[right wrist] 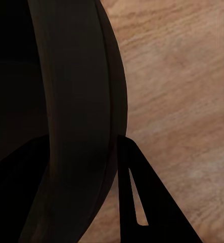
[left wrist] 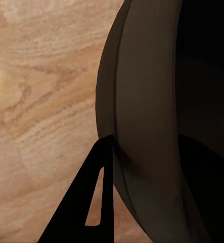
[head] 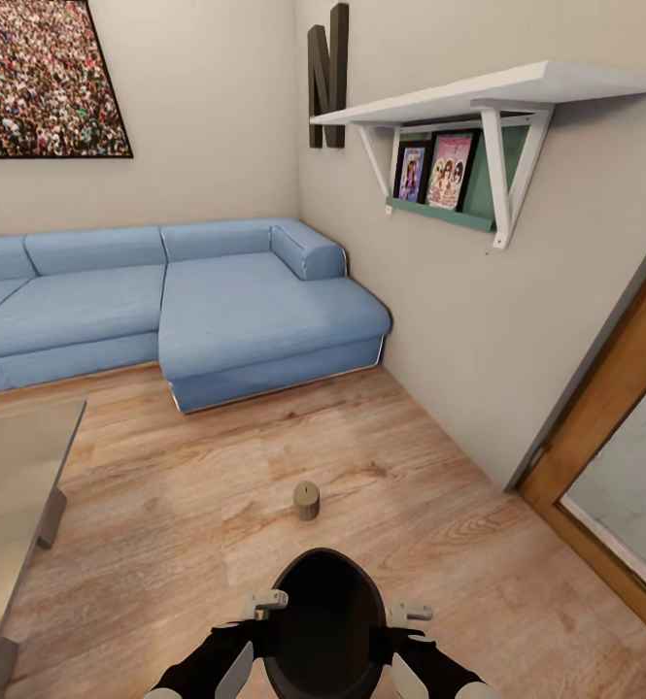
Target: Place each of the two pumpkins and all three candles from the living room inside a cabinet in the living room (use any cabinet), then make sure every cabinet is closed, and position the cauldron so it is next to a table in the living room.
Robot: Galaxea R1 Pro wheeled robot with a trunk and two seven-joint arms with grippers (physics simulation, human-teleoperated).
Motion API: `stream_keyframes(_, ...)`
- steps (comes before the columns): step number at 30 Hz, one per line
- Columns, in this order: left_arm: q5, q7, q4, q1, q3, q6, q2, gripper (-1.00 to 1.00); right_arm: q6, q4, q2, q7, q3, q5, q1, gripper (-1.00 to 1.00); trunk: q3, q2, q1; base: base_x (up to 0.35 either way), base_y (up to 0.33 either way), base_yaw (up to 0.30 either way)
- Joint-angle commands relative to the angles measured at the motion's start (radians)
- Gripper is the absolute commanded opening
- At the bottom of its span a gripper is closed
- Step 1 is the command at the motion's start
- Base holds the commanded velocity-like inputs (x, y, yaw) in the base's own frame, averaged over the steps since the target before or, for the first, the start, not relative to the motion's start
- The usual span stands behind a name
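Observation:
The black cauldron (head: 324,621) hangs low in front of me in the head view, held between both arms above the wooden floor. My left gripper (head: 253,629) clamps its left rim and my right gripper (head: 402,636) clamps its right rim. In the left wrist view a dark finger (left wrist: 91,197) lies against the outside of the cauldron's wall (left wrist: 142,116); the right wrist view shows the same, with a finger (right wrist: 137,192) outside the wall (right wrist: 76,111). One small stubby candle (head: 306,500) stands on the floor just beyond the cauldron. The glass-topped table (head: 12,466) is at the left edge.
A blue corner sofa (head: 216,301) fills the far side of the room. A white wall shelf (head: 488,97) with framed pictures juts from the right wall, and a wooden door frame (head: 604,408) stands at the right. Open floor (head: 216,456) lies between table and wall.

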Motion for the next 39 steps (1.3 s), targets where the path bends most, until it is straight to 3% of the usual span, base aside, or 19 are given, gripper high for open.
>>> stream_keyframes(1,0.035,0.004,0.001,0.0,-0.016,0.005,0.0,-1.0,0.005,-0.006,0.0,-0.002,0.008,-0.008,-0.001,-1.0,0.003,0.007,-0.004,0.0,0.0,0.0)
stream_keyframes(39,0.035,0.004,0.001,0.0,-0.016,0.005,0.0,-1.0,0.004,-0.008,0.0,0.027,0.008,-0.009,-0.001,-1.0,0.122,0.273,-0.15,0.0,0.0,0.0)
